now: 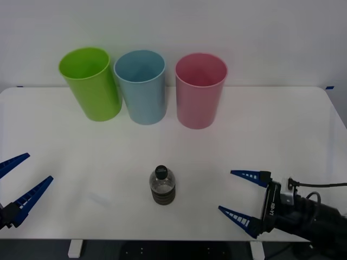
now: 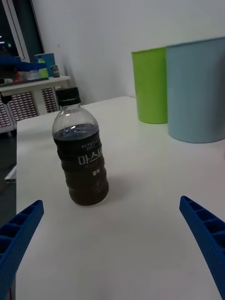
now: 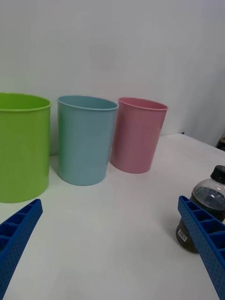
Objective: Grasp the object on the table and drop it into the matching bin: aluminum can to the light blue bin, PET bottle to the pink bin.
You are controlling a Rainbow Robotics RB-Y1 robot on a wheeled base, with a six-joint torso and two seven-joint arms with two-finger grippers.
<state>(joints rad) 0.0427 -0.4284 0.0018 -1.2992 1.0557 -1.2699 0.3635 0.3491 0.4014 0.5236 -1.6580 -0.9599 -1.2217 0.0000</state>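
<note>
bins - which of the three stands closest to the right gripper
The pink bin, at the row's right end, is closest to the right gripper; the light blue bin and lime green bin stand farther left.

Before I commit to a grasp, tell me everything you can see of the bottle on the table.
The bottle is small, clear plastic, with a black screw cap, rounded shoulders and ribbed sides. Dark brown liquid fills most of it, and a dark label with white lettering wraps its lower half. It stands upright and capped near the front middle of the white table, well in front of the pink bin. Nothing touches it but the tabletop. The open right end effector sits to its right, apart from it.
</note>
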